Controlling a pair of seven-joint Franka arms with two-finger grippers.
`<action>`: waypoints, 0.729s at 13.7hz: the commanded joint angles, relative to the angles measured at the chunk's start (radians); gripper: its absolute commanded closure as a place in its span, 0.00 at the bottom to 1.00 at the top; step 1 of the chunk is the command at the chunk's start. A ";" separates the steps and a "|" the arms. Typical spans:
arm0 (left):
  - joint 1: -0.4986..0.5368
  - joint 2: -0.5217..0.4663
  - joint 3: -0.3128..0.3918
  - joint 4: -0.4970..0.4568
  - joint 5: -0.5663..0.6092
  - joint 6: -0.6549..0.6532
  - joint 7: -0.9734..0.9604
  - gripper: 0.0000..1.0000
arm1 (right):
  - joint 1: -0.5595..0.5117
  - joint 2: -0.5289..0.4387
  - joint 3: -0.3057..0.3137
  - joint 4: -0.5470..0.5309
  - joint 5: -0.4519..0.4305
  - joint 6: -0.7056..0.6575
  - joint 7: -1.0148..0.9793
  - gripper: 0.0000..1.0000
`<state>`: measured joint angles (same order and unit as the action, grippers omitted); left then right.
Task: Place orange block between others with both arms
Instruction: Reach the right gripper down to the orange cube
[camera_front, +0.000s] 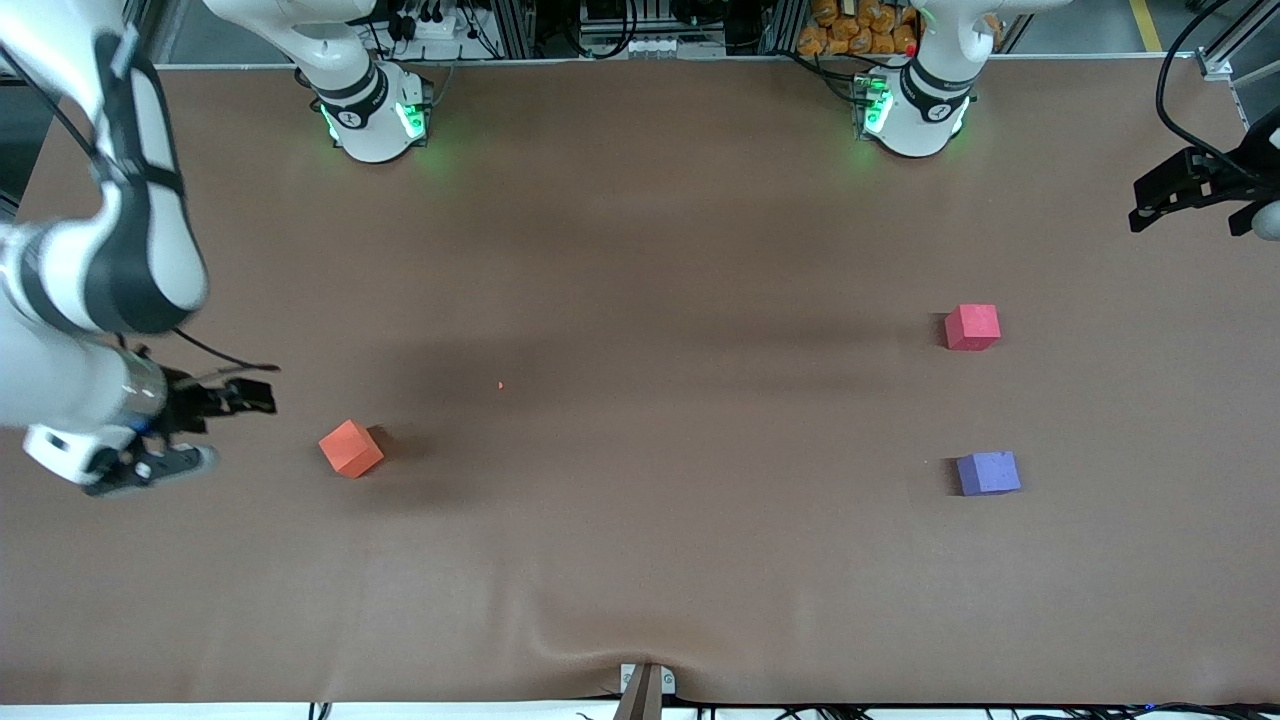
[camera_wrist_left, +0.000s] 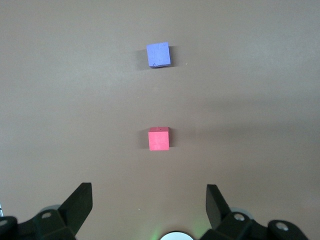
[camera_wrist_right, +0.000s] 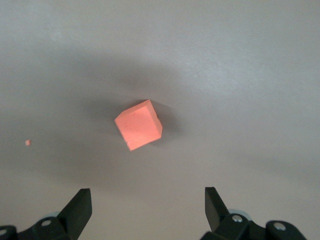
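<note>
A: Where do we find the orange block (camera_front: 351, 448)?

B: We find it resting on the brown table (camera_front: 640, 560) toward the right arm's end, turned at an angle to the table edges, roughly midway between the edge nearest the front camera and the edge where the bases stand. A tiny orange crumb (camera_front: 501, 385) lies on the table farther from the front camera than the block.

A: And the others?

B: We see the pinkish-red cube (camera_front: 972, 327) and the purple-blue cube (camera_front: 988, 473) toward the left arm's end, well apart from each other, the purple-blue one nearer the front camera.

A: Gripper status?

B: The right gripper (camera_front: 225, 425) hangs near the orange block, fingers spread wide, holding nothing. The left gripper (camera_front: 1165, 200) hangs above the table edge at its own end, also wide and empty.
</note>
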<state>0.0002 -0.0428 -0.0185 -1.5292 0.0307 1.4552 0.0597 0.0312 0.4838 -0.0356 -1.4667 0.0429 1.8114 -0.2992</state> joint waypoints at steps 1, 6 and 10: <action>0.009 0.006 0.000 0.009 -0.018 0.002 0.008 0.00 | 0.018 0.083 -0.004 0.020 0.022 0.046 -0.070 0.00; 0.009 0.009 0.000 0.006 -0.018 0.014 0.008 0.00 | 0.050 0.174 -0.003 0.019 0.025 0.124 -0.150 0.00; 0.009 0.011 0.000 0.004 -0.018 0.014 0.008 0.00 | 0.045 0.217 -0.004 0.006 0.158 0.138 -0.253 0.00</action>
<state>0.0017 -0.0359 -0.0173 -1.5297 0.0307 1.4626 0.0597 0.0817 0.6825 -0.0389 -1.4647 0.1586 1.9426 -0.4927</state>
